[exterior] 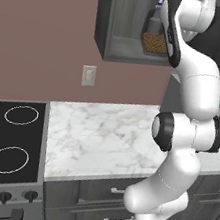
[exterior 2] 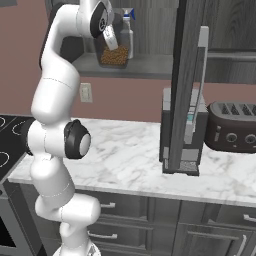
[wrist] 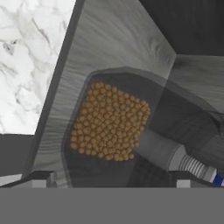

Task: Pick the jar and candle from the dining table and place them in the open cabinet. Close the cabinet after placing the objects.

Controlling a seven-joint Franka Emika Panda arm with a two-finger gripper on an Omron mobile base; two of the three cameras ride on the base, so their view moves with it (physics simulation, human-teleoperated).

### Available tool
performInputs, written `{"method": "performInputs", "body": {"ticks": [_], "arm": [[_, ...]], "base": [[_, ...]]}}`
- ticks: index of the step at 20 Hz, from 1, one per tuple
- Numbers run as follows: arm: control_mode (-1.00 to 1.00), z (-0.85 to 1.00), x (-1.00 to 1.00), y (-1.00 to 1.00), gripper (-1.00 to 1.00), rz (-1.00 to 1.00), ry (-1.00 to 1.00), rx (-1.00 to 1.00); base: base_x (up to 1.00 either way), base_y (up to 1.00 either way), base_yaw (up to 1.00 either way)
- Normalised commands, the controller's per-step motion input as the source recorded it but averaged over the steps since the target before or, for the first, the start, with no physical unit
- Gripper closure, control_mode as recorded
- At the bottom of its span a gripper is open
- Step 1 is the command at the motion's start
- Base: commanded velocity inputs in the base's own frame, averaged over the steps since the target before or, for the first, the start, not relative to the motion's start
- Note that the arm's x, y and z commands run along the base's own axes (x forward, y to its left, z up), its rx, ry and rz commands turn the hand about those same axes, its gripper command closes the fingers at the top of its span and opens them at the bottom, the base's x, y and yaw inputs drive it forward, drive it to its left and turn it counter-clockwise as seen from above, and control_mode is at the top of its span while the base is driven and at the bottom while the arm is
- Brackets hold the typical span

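Found the jar (exterior 2: 115, 56) standing on the bottom shelf (exterior 2: 150, 65) of the open cabinet (exterior: 104, 20), just beside a spray bottle (exterior 2: 127, 32) and close to the shelf's front lip. Noted bare shelf to the jar's left in the left base view, and more bare shelf past the bottle toward the door side in the right base view. Saw the cabinet door (exterior 2: 186, 85) swung right out, edge-on to the right base view, with its long pale handle (exterior 2: 201, 75) on the right face. Saw it hanging over the counter (exterior: 102, 136) in front of a grey appliance (exterior 2: 177, 125), with a dark toaster (exterior 2: 234, 127) just beyond. Noted a wide bare stretch of counter between the stove (exterior: 9, 151) and the arm (exterior: 196, 91).

Made out clear glass on the jar, a rounded-square outline from above in the hand view, packed with small round tan-brown grains. Saw dark grey wood grain on the cabinet walls and shelf, white marble with grey veins on the counter, black glass with thin white rings on the stove. Noted a dull pink-brown wall behind, carrying a pale socket (exterior: 89, 75).

Saw the white arm rising from the base, folded at a dark elbow joint over the counter, then stretched up to the cabinet mouth, hand tipped down over the jar. Found the gripper (wrist: 116, 178) spread wide, its fingertips (wrist: 41, 178) out toward the two bottom corners of the hand view, with no grip on the glass to be seen.
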Motion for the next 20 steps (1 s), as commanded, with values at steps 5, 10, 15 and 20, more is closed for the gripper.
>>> {"method": "performInputs", "body": {"ticks": [5, 10, 15, 20], "arm": [[-1.0, 0.1, 0.0, -0.03, -1.0, 0.0, -0.09, 0.08], [-1.0, 0.05, 0.0, -0.11, -1.0, 0.0, -0.09, 0.07], [-1.0, 0.0, -0.18, -0.15, -1.0, 0.0, -0.09, 0.04], [-1.0, 0.0, -0.69, -0.02, -1.0, 0.0, -0.12, 0.0]], "base": [[0.0, 0.0, 0.0], [0.0, 0.0, 0.0], [0.0, 0.0, 0.0], [0.0, 0.0, 0.0]]}}
